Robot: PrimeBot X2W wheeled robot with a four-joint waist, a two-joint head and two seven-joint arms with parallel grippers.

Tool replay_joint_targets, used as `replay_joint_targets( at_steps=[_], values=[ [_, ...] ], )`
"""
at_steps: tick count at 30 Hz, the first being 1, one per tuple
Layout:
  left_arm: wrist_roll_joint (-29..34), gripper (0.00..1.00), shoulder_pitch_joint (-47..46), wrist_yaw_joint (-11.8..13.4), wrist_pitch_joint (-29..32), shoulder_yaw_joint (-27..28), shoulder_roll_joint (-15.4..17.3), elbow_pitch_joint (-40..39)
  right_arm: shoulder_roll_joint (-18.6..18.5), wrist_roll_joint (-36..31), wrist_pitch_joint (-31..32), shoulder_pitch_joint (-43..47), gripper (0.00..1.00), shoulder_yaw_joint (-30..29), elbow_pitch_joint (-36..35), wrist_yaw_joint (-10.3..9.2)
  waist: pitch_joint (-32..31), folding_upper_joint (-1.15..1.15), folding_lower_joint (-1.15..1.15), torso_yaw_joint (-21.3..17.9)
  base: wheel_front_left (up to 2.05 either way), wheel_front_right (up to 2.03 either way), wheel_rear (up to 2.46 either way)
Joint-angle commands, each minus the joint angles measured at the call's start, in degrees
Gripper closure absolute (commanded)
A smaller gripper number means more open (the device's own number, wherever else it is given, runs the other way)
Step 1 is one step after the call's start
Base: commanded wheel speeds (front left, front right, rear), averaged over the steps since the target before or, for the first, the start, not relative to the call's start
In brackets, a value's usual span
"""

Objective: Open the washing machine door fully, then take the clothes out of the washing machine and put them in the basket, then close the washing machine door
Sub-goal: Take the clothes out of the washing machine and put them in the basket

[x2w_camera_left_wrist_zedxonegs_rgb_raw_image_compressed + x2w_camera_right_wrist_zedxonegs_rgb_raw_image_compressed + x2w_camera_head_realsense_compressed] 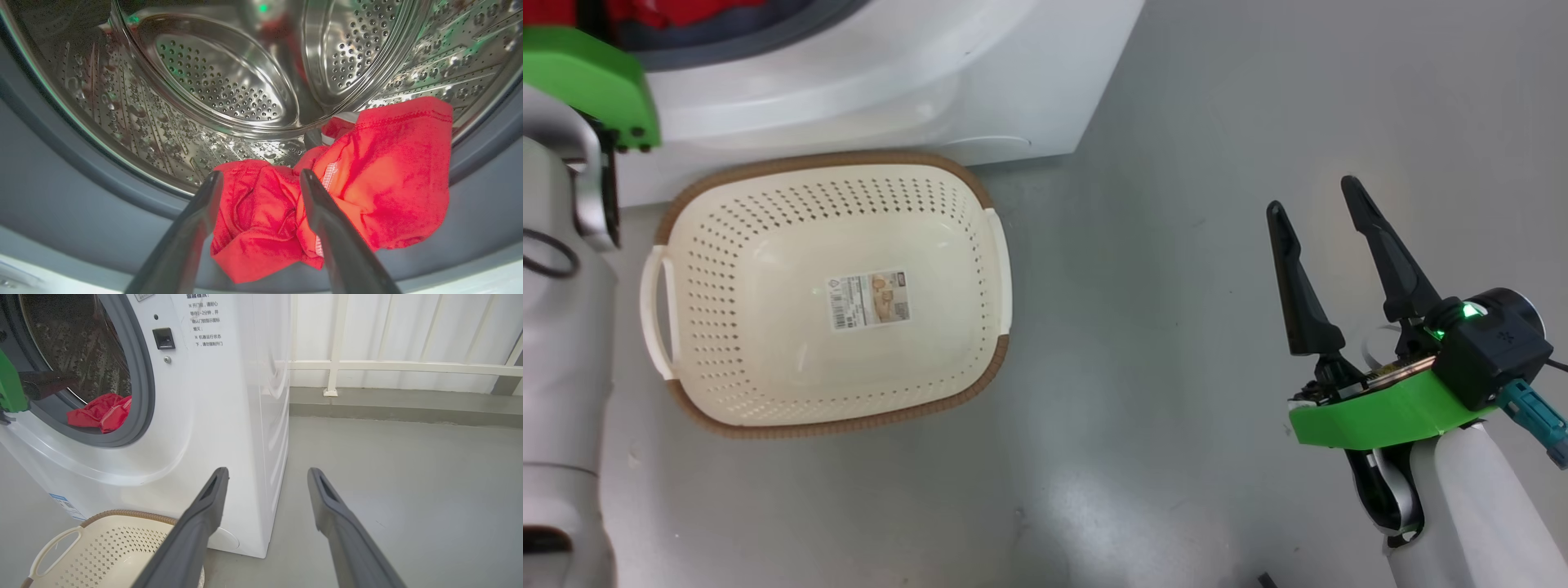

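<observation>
Left hand [261,174] spread at clothes [388,171], contact unclear; right hand [1312,194] spread, empty.

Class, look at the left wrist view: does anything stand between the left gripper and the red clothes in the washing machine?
Nothing visible does. The left gripper, open, points straight at the clothes, which lie at the mouth of the drum over the grey gasket.

1. The grey floor [1176,408] carried the washer [1029,82] at the far left.
2. The basket [849,159] stood upright on the floor, just beside the washer's near face.
3. Red clothes [384,171] lay on the washer's gasket [61,196] and drum lip.
</observation>
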Motion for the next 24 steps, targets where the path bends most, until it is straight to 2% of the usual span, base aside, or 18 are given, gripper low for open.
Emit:
replay_joint_targets(
  at_steps=[1,12,24],
  values=[
    [0.8,0.00,-1.2,0.5,0.3,0.6,3.3,-0.5,0.0,0.3,-0.4,-0.8,0.00,1.3,-1.3,0.35,0.6,0.00,0.00,-0.6,0.00,0.00,0.00],
    [1.7,0.00,-7.0,1.0,5.9,-1.2,6.4,9.2,0.0,1.7,-0.4,-1.4,0.00,3.0,-0.8,0.35,2.6,0.00,0.00,-3.0,0.00,0.00,0.00],
    [4.1,0.00,-10.6,2.3,11.9,-4.4,9.9,14.5,0.0,3.6,-0.4,-2.2,0.00,4.4,-0.3,0.35,4.0,0.00,0.00,-5.8,0.00,0.00,0.00]
  ],
)
